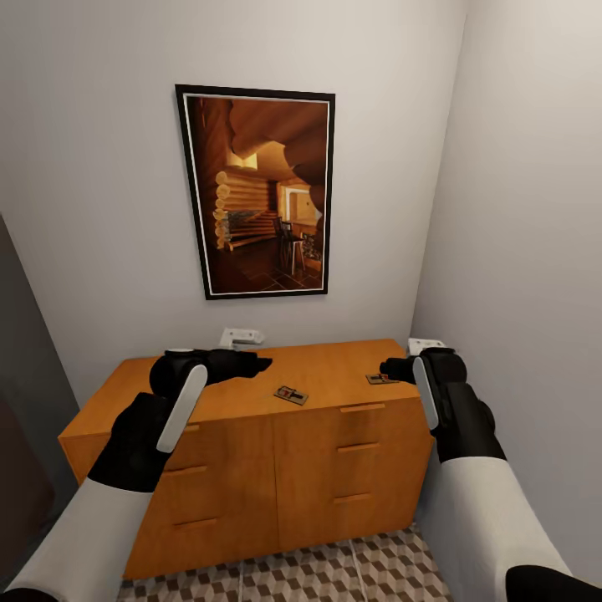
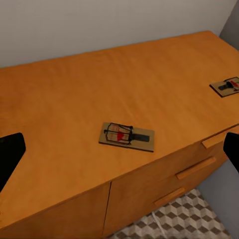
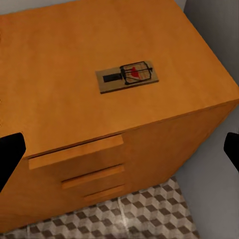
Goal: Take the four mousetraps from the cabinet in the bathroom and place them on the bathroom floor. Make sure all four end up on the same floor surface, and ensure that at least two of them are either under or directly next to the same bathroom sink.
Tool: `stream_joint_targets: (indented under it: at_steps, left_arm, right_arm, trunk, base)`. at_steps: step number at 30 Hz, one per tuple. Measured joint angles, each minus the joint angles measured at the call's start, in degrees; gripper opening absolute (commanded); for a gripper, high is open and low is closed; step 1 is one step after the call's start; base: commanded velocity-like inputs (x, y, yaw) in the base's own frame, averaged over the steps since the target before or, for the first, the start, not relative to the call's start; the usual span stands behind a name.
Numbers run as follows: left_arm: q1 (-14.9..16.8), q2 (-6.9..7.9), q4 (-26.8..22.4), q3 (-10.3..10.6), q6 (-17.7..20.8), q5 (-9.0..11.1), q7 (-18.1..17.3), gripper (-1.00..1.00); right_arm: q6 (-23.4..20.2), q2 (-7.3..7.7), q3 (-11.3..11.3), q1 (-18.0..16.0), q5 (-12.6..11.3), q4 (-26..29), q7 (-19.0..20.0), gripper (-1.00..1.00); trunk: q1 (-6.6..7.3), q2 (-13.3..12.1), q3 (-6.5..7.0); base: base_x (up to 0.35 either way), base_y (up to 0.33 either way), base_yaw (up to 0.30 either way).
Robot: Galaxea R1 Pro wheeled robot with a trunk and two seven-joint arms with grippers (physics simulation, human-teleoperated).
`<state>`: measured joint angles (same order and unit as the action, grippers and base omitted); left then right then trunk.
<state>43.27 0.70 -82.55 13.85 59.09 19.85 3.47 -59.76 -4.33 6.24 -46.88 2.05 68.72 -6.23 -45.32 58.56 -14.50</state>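
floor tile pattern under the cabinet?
Brown, beige and white cube pattern on the floor, clearest in the right wrist view.

- R gripper (image 1: pixel 386 367): from head cam I see a dark blob only, fingers too small to judge; in wrist cam both black fingertips (image 3: pixel 10 157) are cut by the frame sides.
- L gripper (image 1: pixel 261 364): same from head cam; its fingertips (image 2: pixel 9 154) are clipped at the wrist pic's edges.
- Small flat tan wooden mousetrap (image 1: pixel 381 379) by cabinet's R end: partly behind R gripper, and cropped in L wrist cam (image 2: pixel 226 86).
- Low orange-brown wooden cabinet (image 1: pixel 251 468): L front hidden by my L arm.
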Motion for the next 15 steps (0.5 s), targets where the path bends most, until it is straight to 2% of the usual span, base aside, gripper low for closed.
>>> stream_joint_targets:
  at_steps: [6, 15]
  left_arm:
    - [0.03, -0.04, 0.33, -0.17, 0.19, 0.09, 0.07, 1.00]
    - [0.02, 0.00, 0.50, -0.14, 0.27, 0.01, 0.10, 1.00]
  right_arm:
    - [0.00, -0.02, -0.02, -0.07, 0.05, -0.10, -0.07, 1.00]
    - [0.00, -0.01, -0.08, -0.08, 0.06, -0.08, -0.12, 1.00]
  trunk:
    - [0.03, 0.00, 0.00]
    - [0.03, 0.01, 0.00]
  base:
    - [0.191, 0.000, 0.000]
    - [0.302, 0.000, 0.000]
